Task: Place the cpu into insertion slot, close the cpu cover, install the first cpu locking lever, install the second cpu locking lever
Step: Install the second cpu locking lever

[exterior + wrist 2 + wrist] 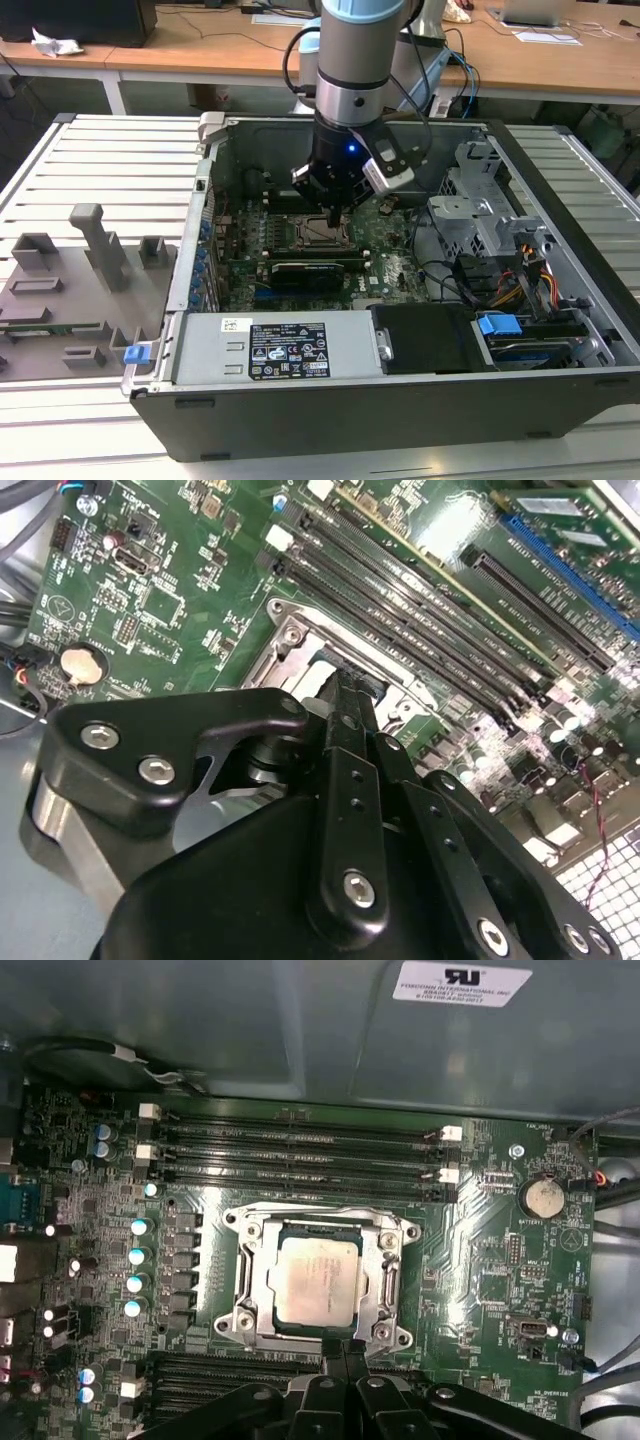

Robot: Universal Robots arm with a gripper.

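Note:
The cpu (pixel 318 1278), a pale silver square, lies flat in the insertion slot (pixel 238 1312) on the green board. The cpu cover (pixel 386 1282), a dull metal frame, lies down around it, with the chip showing through its window. A thin wire locking lever (pixel 310 1211) runs along the socket edge beside the memory slots; I cannot tell whether it is latched. My gripper (pixel 347 1352) is shut with nothing between its fingers, its tips at the socket's rim opposite that lever. In the exterior view the gripper (pixel 332 213) hangs just over the socket (pixel 322 233). The second wrist view shows the black fingers (pixel 345 695) pressed together above the socket frame (pixel 296 645).
Long black memory slots (pixel 300 1155) flank the socket. A coin battery (pixel 543 1197) and capacitors (pixel 140 1255) stand nearby. Inside the case are an expansion card (pixel 310 272), a power supply (pixel 280 348), a drive cage (pixel 490 215) and cables (pixel 520 280). A grey fixture (pixel 70 290) lies outside, at the exterior view's left.

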